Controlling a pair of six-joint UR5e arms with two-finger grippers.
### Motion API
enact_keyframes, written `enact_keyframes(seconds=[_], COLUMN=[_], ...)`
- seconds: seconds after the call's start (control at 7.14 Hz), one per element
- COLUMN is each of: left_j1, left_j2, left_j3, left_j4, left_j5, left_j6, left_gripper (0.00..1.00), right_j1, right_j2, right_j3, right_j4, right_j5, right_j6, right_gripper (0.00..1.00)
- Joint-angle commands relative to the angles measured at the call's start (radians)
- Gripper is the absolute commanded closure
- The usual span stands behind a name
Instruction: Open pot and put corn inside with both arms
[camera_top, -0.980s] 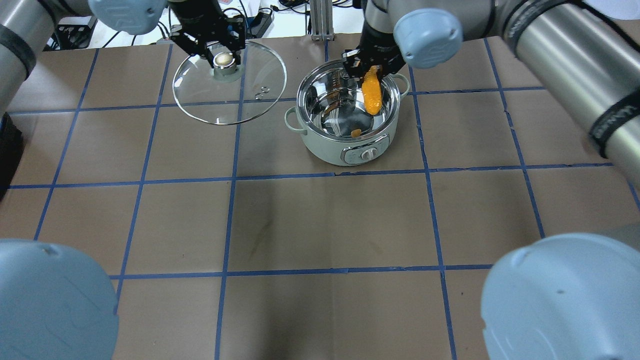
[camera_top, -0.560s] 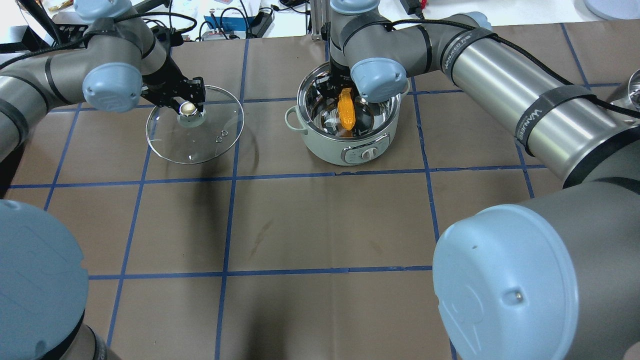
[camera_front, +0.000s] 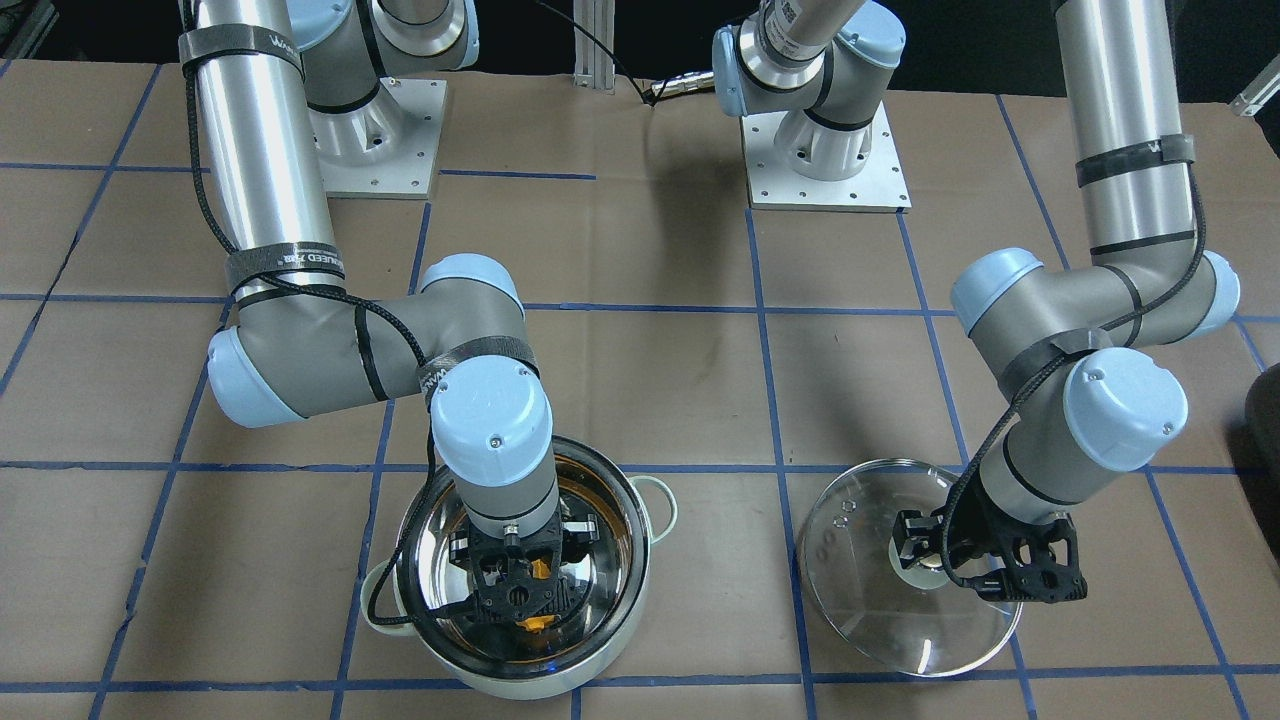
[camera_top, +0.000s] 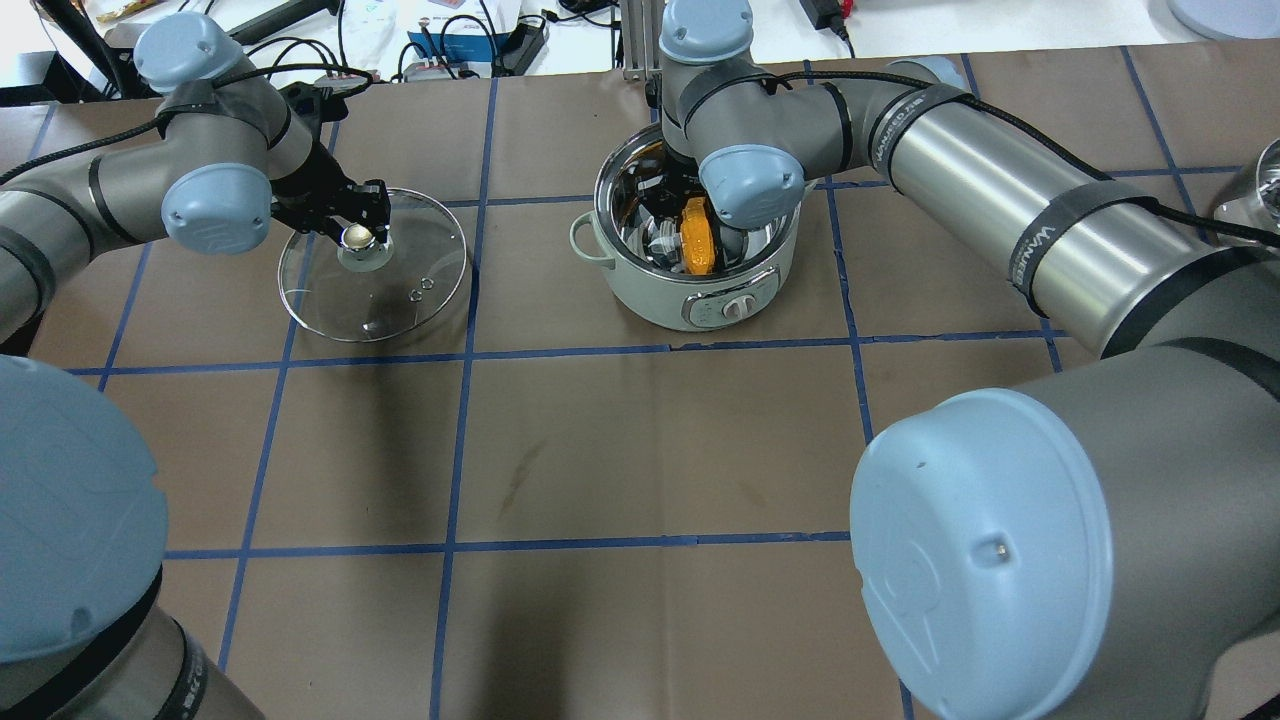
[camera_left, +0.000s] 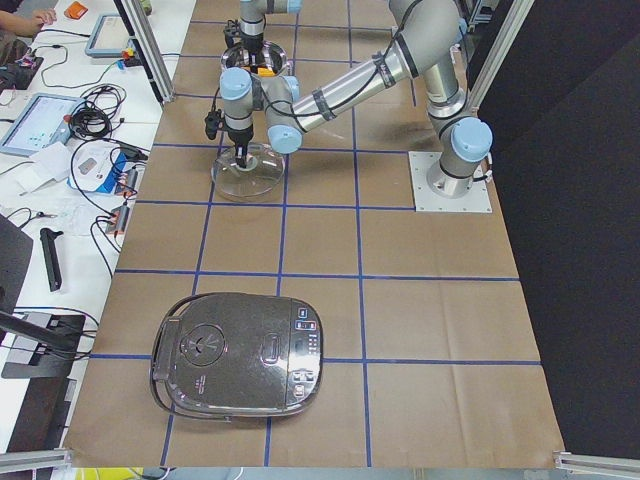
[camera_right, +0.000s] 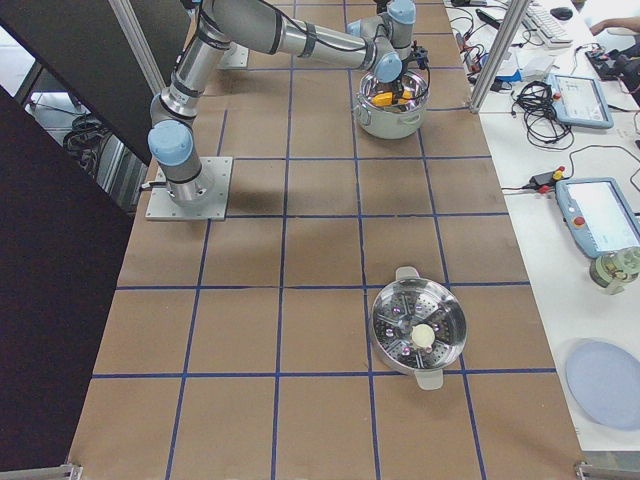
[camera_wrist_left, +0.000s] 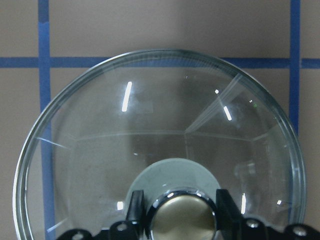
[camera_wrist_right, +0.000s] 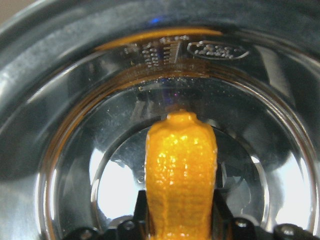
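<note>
The pot (camera_top: 640, 290) stands open at the far middle of the table; it also shows in the front-facing view (camera_front: 625, 600). My right gripper (camera_front: 520, 590) reaches down inside it, shut on the yellow-orange corn (camera_top: 696, 235). In the right wrist view the corn (camera_wrist_right: 181, 170) stands out between the fingers, above the shiny pot floor. My left gripper (camera_top: 352, 225) is shut on the knob of the glass lid (camera_top: 400, 290) and holds it low, left of the pot. In the left wrist view the lid (camera_wrist_left: 150, 125) hangs from the gripper (camera_wrist_left: 180, 212). I cannot tell whether it touches the table.
A black rice cooker (camera_left: 240, 352) sits at the table's left end. A steel steamer pot (camera_right: 418, 330) sits at the right end. Cables and devices (camera_top: 470, 40) lie beyond the far edge.
My left gripper has carried the lid further left and lower. My right gripper has lowered the corn deeper into the pot.
</note>
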Motion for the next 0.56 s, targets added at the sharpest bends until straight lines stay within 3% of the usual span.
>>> enact_keyframes(seconds=[0.0, 0.14, 0.42], left_j1=[0.000, -0.035, -0.136], left_j2=[0.004, 0.046, 0.189], left_j3=[0.010, 0.033, 0.047], left_j4=[0.001, -0.082, -0.246], left_j5=[0.007, 0.007, 0.039], left_j6=[-0.015, -0.108, -0.221], left_gripper=[0.00, 0.00, 0.00], right_j1=[-0.001, -0.012, -0.079], right_j2=[-0.039, -0.109, -0.303], right_j3=[-0.020, -0.017, -0.009], right_j4=[0.002, 0.021, 0.266], right_j5=[0.005, 0.006, 0.023], right_j6=[0.001, -0.001, -0.004], right_gripper=[0.00, 0.00, 0.00])
